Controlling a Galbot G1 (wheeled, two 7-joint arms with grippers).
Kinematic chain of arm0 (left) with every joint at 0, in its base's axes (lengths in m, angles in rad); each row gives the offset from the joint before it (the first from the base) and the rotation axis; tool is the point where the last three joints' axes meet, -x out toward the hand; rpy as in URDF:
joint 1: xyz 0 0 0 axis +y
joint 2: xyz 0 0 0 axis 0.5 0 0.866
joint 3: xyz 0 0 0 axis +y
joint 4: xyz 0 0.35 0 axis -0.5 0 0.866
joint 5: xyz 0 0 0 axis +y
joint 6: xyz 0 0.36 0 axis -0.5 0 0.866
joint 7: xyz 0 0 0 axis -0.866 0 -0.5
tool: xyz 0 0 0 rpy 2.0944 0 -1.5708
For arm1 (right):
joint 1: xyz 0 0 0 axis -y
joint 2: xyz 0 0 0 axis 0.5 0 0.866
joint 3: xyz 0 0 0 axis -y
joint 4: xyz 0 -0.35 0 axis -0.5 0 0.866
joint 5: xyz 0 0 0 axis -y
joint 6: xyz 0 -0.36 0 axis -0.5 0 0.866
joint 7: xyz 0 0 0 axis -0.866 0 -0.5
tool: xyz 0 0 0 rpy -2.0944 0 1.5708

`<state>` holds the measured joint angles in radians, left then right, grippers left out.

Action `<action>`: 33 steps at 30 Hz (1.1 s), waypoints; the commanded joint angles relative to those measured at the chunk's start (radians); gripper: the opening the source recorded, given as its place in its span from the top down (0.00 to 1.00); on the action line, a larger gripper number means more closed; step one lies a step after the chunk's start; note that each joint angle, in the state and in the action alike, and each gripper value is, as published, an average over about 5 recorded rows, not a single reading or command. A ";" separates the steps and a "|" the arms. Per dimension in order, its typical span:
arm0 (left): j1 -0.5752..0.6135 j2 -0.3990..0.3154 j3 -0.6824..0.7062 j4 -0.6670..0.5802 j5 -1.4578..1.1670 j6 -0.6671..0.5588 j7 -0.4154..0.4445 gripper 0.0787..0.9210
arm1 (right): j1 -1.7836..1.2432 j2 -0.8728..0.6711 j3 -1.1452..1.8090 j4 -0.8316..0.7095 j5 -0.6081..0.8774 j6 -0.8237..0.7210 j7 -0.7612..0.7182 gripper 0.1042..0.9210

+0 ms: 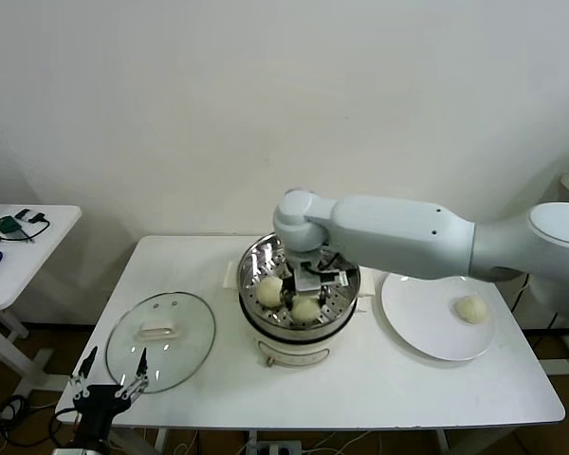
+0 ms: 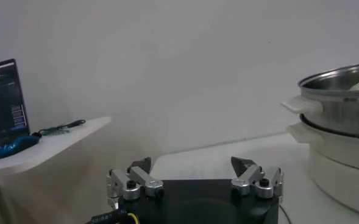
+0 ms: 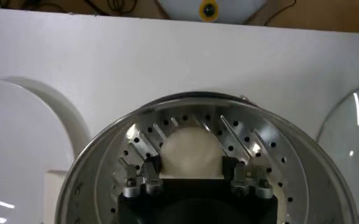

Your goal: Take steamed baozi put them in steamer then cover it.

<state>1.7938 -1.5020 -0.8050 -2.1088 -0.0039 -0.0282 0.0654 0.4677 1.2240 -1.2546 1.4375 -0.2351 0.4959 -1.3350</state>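
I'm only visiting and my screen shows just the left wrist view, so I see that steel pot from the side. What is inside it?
Observer: A baozi and a second baozi lie on the perforated tray of the steamer. The right gripper is down inside, shut on a third baozi.
Visitor: Are there any others?
Observer: A last baozi sits on the white plate, to the right of the steamer.
Visitor: And the lid?
Observer: The cover lies flat on the table, left of the steamer, just beyond the open left gripper.
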 commanded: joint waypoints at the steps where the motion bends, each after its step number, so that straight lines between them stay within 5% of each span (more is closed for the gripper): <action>1: -0.002 0.001 0.000 0.003 -0.001 0.000 0.000 0.12 | -0.028 0.016 0.001 0.011 -0.016 0.006 0.004 0.33; 9: -0.003 0.002 0.000 0.003 0.001 0.000 0.000 0.12 | -0.012 -0.007 0.020 0.016 -0.017 0.004 -0.002 0.14; 22: 0.003 0.007 0.003 -0.002 0.009 -0.001 -0.001 0.12 | 0.103 -0.186 0.130 -0.049 0.064 -0.062 -0.002 0.12; 29: 0.005 0.009 0.009 -0.007 0.010 -0.001 0.000 0.12 | 0.137 -0.381 0.137 -0.112 0.131 -0.224 0.126 0.12; 33: 0.001 0.009 0.013 -0.011 0.018 0.001 0.001 0.12 | 0.152 -0.536 0.045 -0.112 0.224 -0.443 0.277 0.12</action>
<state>1.7961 -1.4929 -0.7946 -2.1158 0.0069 -0.0288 0.0657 0.5778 0.9302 -1.1563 1.3648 -0.1277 0.3123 -1.2396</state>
